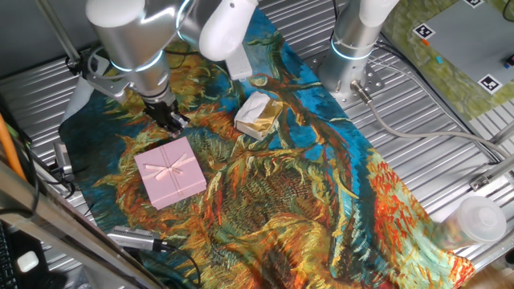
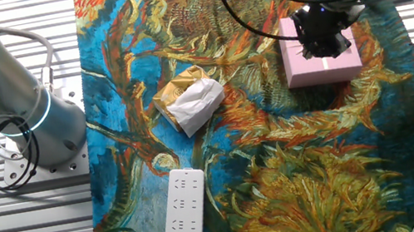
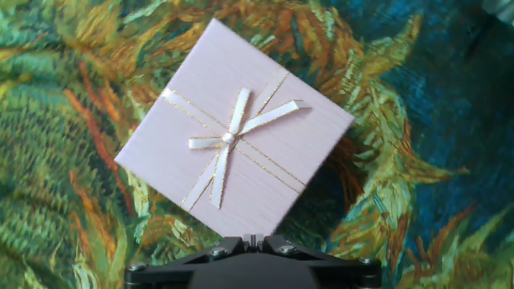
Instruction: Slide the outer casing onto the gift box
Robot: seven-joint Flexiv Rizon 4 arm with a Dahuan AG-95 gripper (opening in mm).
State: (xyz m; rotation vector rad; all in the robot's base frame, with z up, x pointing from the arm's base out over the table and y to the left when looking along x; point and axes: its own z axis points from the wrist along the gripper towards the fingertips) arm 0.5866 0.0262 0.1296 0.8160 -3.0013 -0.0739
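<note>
One outer casing (image 1: 170,172) lies flat just below the gripper (image 1: 170,117); one cream-and-gold packet (image 1: 258,114) sits apart. Jaw state indiscernible.

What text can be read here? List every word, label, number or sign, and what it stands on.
No readable text in any view.
Long white rectangular bar: rows of small marks, too small to read.
Black-and-white square marker tags on the green board: patterns, not words.
Pale-pink square cardboard casing: only a ribbon-and-bow print.
Cream-and-gold wrinkly packet: no legible print.
</note>
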